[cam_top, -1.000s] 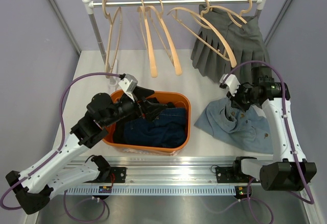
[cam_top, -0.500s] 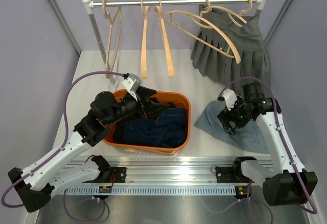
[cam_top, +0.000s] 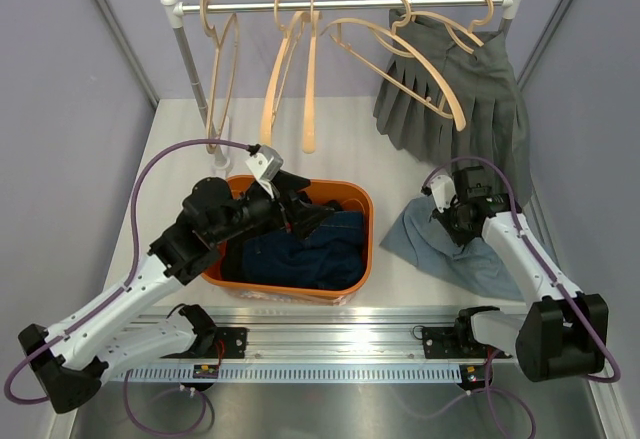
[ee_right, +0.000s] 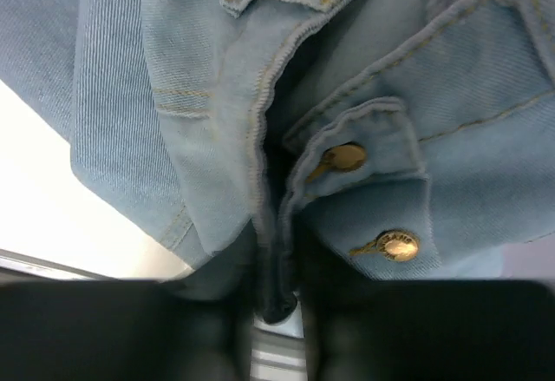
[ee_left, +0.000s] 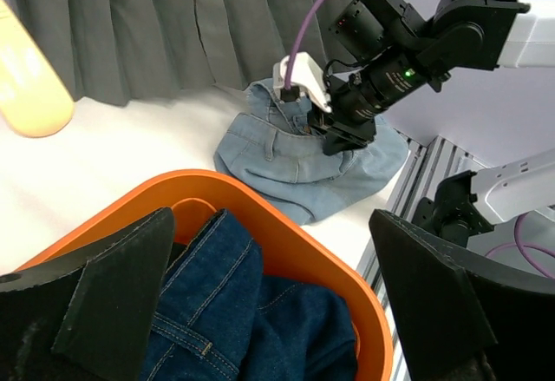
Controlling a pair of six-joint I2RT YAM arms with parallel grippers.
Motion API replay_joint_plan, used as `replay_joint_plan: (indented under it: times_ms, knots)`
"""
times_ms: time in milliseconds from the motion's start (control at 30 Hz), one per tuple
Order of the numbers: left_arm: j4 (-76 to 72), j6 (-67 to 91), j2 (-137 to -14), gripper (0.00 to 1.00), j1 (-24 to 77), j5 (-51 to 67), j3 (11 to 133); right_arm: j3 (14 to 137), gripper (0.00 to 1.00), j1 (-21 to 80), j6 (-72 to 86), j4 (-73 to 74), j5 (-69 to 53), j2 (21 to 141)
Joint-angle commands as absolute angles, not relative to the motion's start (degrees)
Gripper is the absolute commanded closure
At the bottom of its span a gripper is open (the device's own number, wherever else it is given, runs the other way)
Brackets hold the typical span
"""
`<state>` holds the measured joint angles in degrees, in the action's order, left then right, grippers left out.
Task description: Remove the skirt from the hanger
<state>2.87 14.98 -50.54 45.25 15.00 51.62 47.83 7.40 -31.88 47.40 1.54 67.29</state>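
Observation:
A grey pleated skirt (cam_top: 455, 89) hangs from a wooden hanger (cam_top: 462, 31) at the right end of the rail (cam_top: 340, 4); its pleats fill the back of the left wrist view (ee_left: 173, 25). A light blue denim garment (cam_top: 490, 259) lies crumpled on the table below it. My right gripper (cam_top: 452, 221) is down on its left part, jaws drawn in on a fold by two brass buttons (ee_right: 276, 298). My left gripper (cam_top: 300, 214) hangs open over the orange basket (cam_top: 350, 191), with nothing between its fingers (ee_left: 270, 225).
The basket holds dark blue jeans (cam_top: 300, 254) and sits left of centre. Several empty wooden hangers (cam_top: 285, 69) hang along the rail, one (cam_top: 425, 79) across the front of the grey skirt. Grey walls close in on both sides, and a metal rail runs along the near edge (cam_top: 330, 344).
My right gripper has dropped down onto the denim garment, opened, then closed in on a fold. The empty hangers have swung to the left. My left arm shifted slightly.

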Motion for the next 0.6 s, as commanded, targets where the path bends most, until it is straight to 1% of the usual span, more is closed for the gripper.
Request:
replay_joint_plan:
  times_ms: [0,33,67,100,167,200,233,300,333,400,433,500,533,567]
  knots:
    - [-1.93,14.33,-48.96,0.01,45.09,18.62,51.25,50.88,0.84,7.65,-29.36,43.94,0.55,65.83]
    - [-2.63,14.59,-49.04,0.01,45.09,19.15,50.98,52.54,1.00,7.73,-29.36,44.64,-0.78,65.48]
    - [-4.38,14.76,-49.04,0.01,45.09,20.55,50.72,53.52,1.00,7.65,-29.18,46.56,-2.62,64.35]
    - [-5.18,14.85,-49.13,0.01,45.35,21.00,50.45,55.00,1.00,7.73,-29.53,48.06,-6.99,63.55]
    - [-6.50,13.89,-49.57,0.01,46.14,21.18,50.45,61.41,1.00,7.47,-33.11,55.06,-13.32,60.31]
    - [-6.50,12.84,-49.74,0.01,47.45,21.01,50.80,64.13,1.00,7.12,-34.96,57.37,-21.19,59.16]
    - [-6.42,10.31,-50.70,0.01,48.42,20.83,51.76,69.38,1.00,6.68,-36.20,59.13,-24.40,56.71]
    - [-5.80,7.48,-52.02,0.01,51.31,20.57,53.17,74.85,1.00,6.68,-39.45,63.27,-32.56,55.11]
    - [-5.63,4.95,-53.60,0.01,52.11,20.57,53.87,80.45,1.00,6.77,-39.98,64.41,-34.78,54.76]
    - [-5.71,2.91,-55.36,0.01,53.61,20.65,55.89,86.10,1.00,6.68,-39.64,67.40,-40.05,55.63]
    - [-5.97,1.51,-56.15,0.01,54.57,20.57,56.51,91.96,1.00,6.68,-39.20,68.63,-41.64,57.46]
    - [-7.11,0.53,-58.27,0.01,55.45,19.95,58.27,97.62,1.00,6.77,-37.62,72.06,-46.81,59.49]
    - [-7.73,-0.78,-58.88,0.01,55.81,19.60,58.79,102.43,1.00,6.77,-36.92,72.94,-48.50,61.33]
    - [-9.30,-1.66,-59.41,0.01,56.07,19.16,59.23,104.22,1.00,6.77,-34.83,73.38,-50.26,61.96]
